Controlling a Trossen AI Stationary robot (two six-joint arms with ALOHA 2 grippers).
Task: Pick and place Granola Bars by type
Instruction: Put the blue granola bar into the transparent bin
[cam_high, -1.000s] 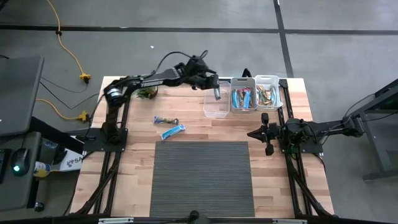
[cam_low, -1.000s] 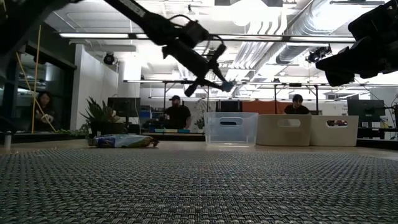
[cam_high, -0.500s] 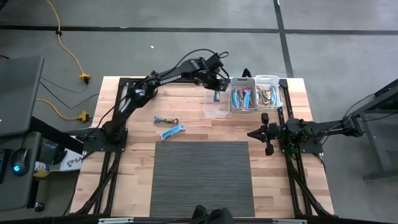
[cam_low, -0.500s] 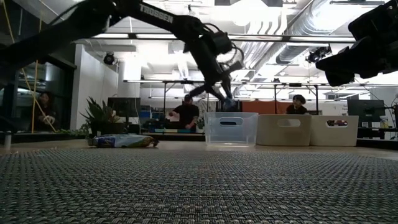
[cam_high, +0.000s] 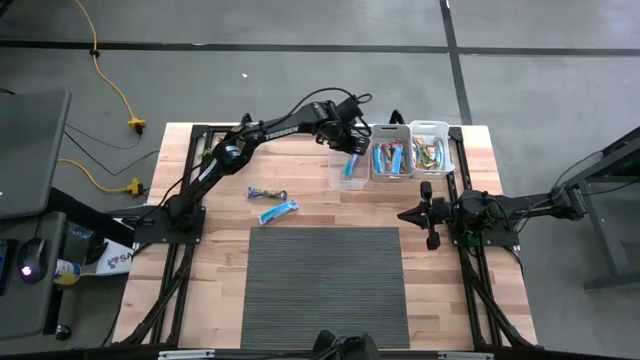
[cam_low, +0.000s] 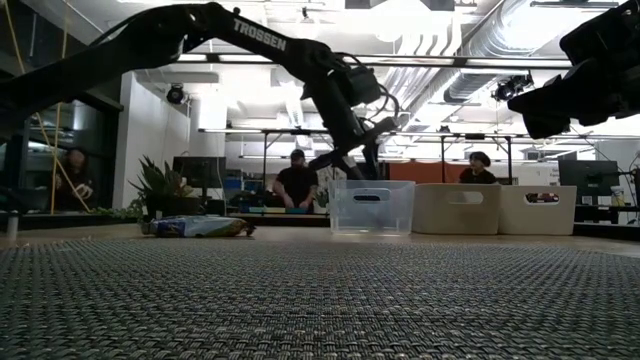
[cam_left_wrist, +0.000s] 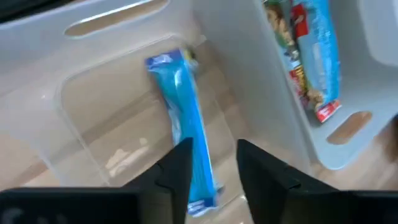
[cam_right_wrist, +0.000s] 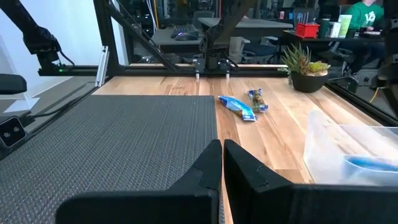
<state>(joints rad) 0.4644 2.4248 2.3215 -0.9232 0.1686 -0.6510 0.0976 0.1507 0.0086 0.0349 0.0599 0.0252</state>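
A bright blue granola bar (cam_left_wrist: 183, 118) lies slantwise on the floor of the clear bin (cam_high: 347, 180), the left one of three bins. My left gripper (cam_left_wrist: 214, 165) hangs open just above the bar, pointing steeply down into that bin (cam_high: 352, 148); the bar's near end shows beside one finger, apart from it as far as I can see. Two more bars, a dark blue one (cam_high: 267, 193) and a light blue one (cam_high: 278, 211), lie flat on the wood left of centre. My right gripper (cam_high: 428, 215) waits shut at the table's right side.
The middle bin (cam_high: 392, 172) holds blue-red-white bars (cam_left_wrist: 311, 56); the right bin (cam_high: 431, 168) holds yellow-green ones. A small potted plant (cam_high: 237, 148) stands at the far left. A grey ribbed mat (cam_high: 325, 285) covers the near middle of the table.
My left gripper has reached a little farther right over the clear bin, tipped steeply downward and sunk slightly. It has opened and let go of the blue bar, which has dropped and now lies in the bin.
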